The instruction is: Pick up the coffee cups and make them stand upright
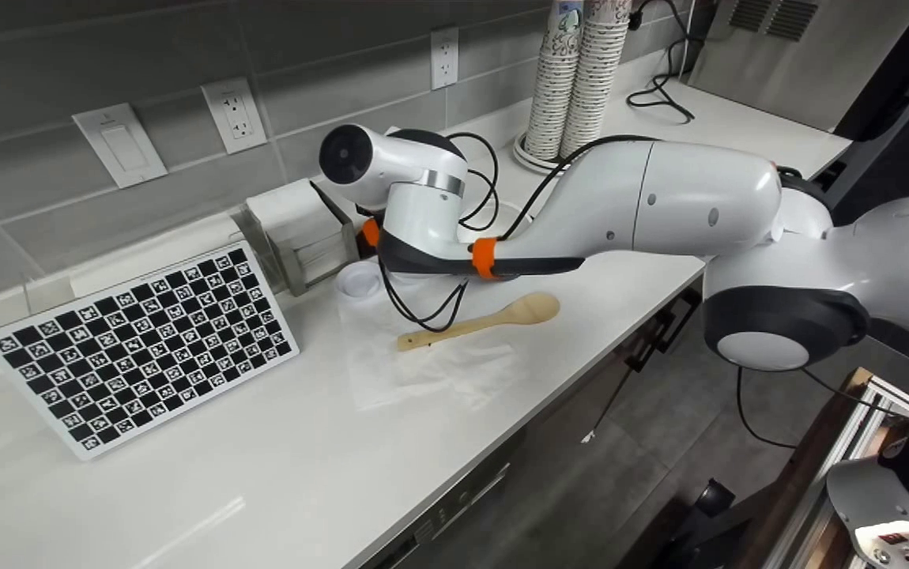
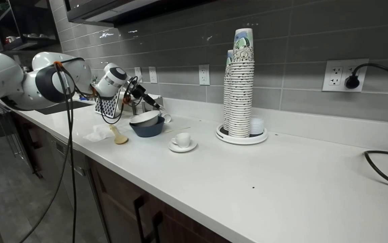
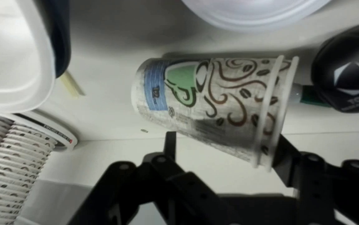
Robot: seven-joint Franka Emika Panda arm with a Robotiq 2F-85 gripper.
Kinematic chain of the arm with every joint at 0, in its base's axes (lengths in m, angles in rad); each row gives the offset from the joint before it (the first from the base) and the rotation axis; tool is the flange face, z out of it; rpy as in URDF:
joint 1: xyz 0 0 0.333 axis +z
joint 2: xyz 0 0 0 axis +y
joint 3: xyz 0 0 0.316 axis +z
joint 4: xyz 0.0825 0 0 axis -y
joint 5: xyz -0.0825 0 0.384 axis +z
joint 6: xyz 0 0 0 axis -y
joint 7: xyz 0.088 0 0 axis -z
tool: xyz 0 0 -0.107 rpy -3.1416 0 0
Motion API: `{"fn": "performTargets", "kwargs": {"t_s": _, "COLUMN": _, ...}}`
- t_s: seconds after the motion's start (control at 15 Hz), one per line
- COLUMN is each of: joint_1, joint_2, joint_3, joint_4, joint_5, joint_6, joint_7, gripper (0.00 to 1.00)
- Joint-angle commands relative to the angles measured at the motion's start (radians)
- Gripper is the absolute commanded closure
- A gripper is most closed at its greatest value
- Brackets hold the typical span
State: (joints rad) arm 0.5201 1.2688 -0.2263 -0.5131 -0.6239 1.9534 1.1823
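A paper coffee cup (image 3: 226,90) with a green cup print and brown swirls lies on its side in the wrist view. Two rims show at its mouth, to the right. My gripper (image 3: 225,136) is open, its fingers wide apart, one by the cup's lower side and one partly hidden behind the rim. I cannot tell whether they touch it. In an exterior view the gripper (image 2: 157,106) is just above the lying cup's pale end (image 2: 166,118), beyond the bowls. A small white cup (image 2: 183,139) stands upright on its saucer (image 2: 176,148). The arm hides the gripper in an exterior view.
A white bowl (image 2: 145,118) sits in a blue bowl (image 2: 149,130) close by the gripper. Tall stacks of paper cups (image 2: 241,98) stand on a round tray (image 2: 240,139). A wooden spoon (image 1: 529,309), a napkin holder (image 1: 304,245), a checkerboard (image 1: 146,348) and a black Toyota-marked object (image 3: 348,67) are around.
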Motion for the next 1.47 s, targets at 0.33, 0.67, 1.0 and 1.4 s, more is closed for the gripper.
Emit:
{"fn": "performTargets", "kwargs": {"t_s": 0.33, "joint_1": 0.067, "joint_2": 0.006, "joint_3": -0.126, "joint_4": 0.03, "joint_5": -0.057, "joint_6": -0.223, "joint_7": 0.013, "gripper": 0.89}}
{"fn": "performTargets", "kwargs": {"t_s": 0.67, "joint_1": 0.03, "joint_2": -0.021, "joint_3": -0.11, "joint_4": 0.04, "joint_5": -0.011, "joint_6": -0.275, "joint_7": 0.004, "gripper": 1.0}}
{"fn": "performTargets", "kwargs": {"t_s": 1.0, "joint_1": 0.044, "joint_2": -0.075, "joint_3": -0.068, "joint_4": 0.031, "joint_5": 0.039, "joint_6": -0.348, "joint_7": -0.076, "gripper": 0.6}}
{"fn": "performTargets", "kwargs": {"t_s": 1.4, "joint_1": 0.069, "joint_2": -0.058, "joint_3": -0.031, "joint_4": 0.081, "joint_5": 0.071, "joint_6": -0.418, "joint_7": -0.23, "gripper": 0.18}}
